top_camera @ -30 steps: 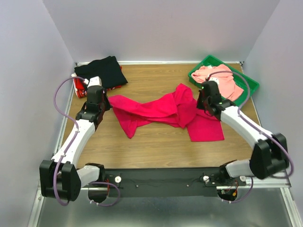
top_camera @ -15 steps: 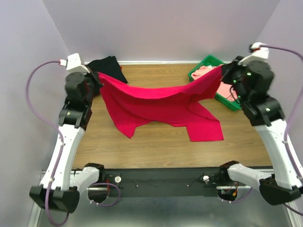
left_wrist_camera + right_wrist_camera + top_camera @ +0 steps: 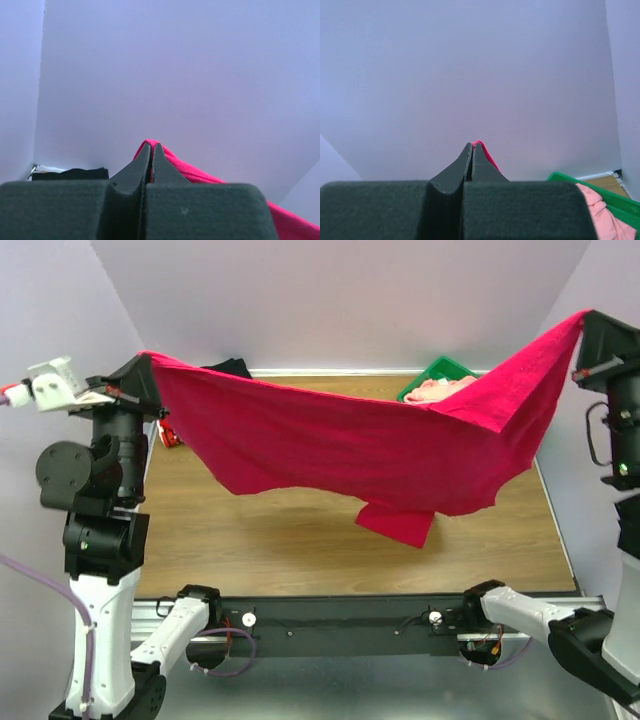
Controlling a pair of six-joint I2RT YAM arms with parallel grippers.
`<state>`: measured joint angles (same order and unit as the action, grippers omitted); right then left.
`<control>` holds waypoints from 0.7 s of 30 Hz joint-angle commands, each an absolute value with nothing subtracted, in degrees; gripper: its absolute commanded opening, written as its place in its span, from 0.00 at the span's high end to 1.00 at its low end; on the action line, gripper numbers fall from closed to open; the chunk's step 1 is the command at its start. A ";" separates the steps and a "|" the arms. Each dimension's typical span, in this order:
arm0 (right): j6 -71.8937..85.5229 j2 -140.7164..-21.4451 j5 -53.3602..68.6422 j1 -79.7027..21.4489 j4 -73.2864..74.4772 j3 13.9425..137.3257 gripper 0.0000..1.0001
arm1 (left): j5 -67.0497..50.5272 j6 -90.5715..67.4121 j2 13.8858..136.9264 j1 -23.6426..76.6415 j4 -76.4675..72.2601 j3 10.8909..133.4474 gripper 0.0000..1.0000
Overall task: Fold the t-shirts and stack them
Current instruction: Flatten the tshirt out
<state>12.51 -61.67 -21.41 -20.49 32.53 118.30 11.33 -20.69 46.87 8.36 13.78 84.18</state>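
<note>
Crimson t-shirt (image 3: 350,450) was heaped on table a second ago; now hoisted, stretched mid-air 9 to 3 o'clock. Left gripper (image 3: 140,370) and right gripper (image 3: 590,322) each clamped on a top corner. Likely spread for laying flat; fold not begun.

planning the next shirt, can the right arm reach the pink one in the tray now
Probably not yet. The right gripper is up high, fingers shut on the crimson shirt, which hangs spread wide, partly screening the pink shirt and green tray. It must let go first.
</note>
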 commanded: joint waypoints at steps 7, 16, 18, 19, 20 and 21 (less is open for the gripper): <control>7.12 -79.70 -25.40 -20.04 26.28 119.43 1.00 | 7.56 -20.30 65.73 8.17 7.31 83.49 1.00; 2.29 -88.95 -25.41 -20.04 25.49 131.30 1.00 | 2.46 -21.53 70.50 8.17 4.57 91.05 1.00; 2.02 -87.46 -24.44 -20.13 25.40 132.71 1.00 | 2.37 -21.45 68.39 8.17 4.13 90.97 1.00; 1.93 -86.76 -23.48 -20.13 25.31 132.80 1.00 | 2.55 -21.10 65.68 8.26 4.04 90.36 1.00; 1.85 -85.88 -22.94 -20.04 25.14 132.72 1.00 | 2.72 -21.18 64.09 8.26 3.96 89.74 1.00; 1.67 -84.04 -21.81 -20.04 25.05 132.11 1.00 | 2.90 -21.01 62.25 8.17 3.52 89.04 1.00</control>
<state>3.60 -90.43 -23.70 -20.49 29.04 129.38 4.01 -21.08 70.28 8.36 8.97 87.64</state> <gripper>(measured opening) 0.006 0.010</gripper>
